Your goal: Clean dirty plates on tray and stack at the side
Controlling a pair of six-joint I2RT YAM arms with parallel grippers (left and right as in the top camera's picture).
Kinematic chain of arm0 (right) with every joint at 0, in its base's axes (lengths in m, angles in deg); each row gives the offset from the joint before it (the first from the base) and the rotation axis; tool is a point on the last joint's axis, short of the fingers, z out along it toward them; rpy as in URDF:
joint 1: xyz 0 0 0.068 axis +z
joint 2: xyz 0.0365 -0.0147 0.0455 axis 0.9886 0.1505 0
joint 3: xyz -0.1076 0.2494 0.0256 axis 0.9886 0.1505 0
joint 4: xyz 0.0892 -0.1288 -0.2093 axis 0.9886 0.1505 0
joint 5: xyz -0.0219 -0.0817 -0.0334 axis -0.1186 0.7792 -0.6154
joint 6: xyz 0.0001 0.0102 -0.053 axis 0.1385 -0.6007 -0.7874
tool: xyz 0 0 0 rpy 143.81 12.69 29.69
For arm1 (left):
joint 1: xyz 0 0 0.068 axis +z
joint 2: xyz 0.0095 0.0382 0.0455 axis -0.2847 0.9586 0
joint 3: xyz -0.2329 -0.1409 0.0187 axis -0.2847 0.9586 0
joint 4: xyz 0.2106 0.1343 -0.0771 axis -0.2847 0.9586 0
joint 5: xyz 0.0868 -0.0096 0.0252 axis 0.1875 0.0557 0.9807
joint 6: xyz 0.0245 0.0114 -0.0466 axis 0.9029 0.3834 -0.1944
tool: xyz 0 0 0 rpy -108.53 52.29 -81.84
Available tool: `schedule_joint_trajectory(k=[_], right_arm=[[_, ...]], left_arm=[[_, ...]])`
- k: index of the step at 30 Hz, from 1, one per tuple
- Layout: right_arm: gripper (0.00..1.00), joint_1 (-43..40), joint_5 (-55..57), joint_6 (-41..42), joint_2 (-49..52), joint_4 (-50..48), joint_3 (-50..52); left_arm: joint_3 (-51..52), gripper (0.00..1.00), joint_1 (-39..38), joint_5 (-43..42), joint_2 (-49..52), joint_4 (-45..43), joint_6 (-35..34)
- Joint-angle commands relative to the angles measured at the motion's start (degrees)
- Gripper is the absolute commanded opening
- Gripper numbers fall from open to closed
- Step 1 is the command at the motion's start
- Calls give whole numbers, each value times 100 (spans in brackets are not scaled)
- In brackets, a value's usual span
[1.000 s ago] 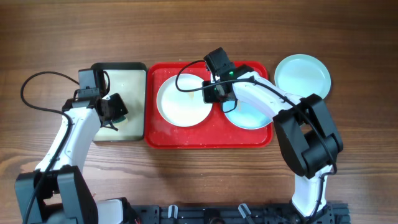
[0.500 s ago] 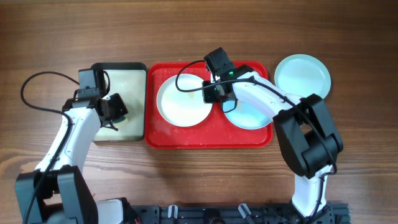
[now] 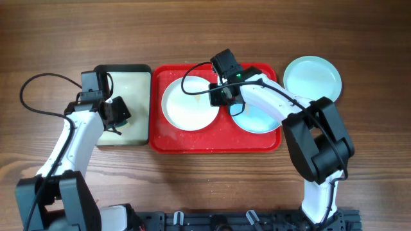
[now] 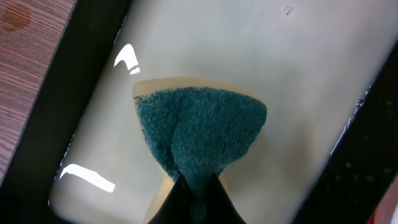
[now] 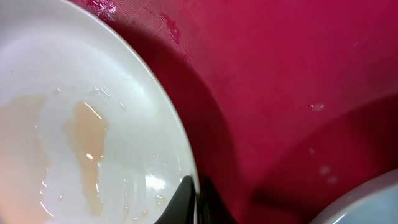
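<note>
On tray, right gripper clamped on white plate rim at 3 o'clock (plate smeared), left gripper pinching sponge over small tray

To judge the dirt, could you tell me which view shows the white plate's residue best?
The right wrist view: the brownish smear on the white plate appears close up. Overhead shows the whole plate with only a faint mark. The left wrist view shows none of it.

No legible text, label, brand, number or sign was visible in the overhead view or in either wrist view.
</note>
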Motion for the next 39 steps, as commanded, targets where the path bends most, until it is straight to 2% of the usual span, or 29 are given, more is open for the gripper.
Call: schedule_joint_trajectory(k=[1, 5, 9, 16, 19, 28, 39], right_arm=[[4, 20, 173, -7, 76, 7, 63], [4, -22, 173, -7, 17, 131, -72], [4, -48, 197, -26, -136, 570, -511], [4, 35, 855, -4, -229, 2363, -2269], [4, 140, 970, -2, -229, 2605, -2826], [4, 518, 1488, 310, -103, 1759, -3062], [4, 1335, 2590, 269, 680, 343, -3062]], left_arm=[[26, 5, 22, 164, 28, -42, -50], [26, 5, 22, 599, 28, -33, -50], [26, 5, 20, 588, 28, -35, -52], [26, 6, 20, 586, 28, -35, -52], [26, 6, 20, 586, 26, -35, -52], [26, 6, 20, 544, 26, -35, -52], [26, 6, 20, 544, 26, -37, -52]])
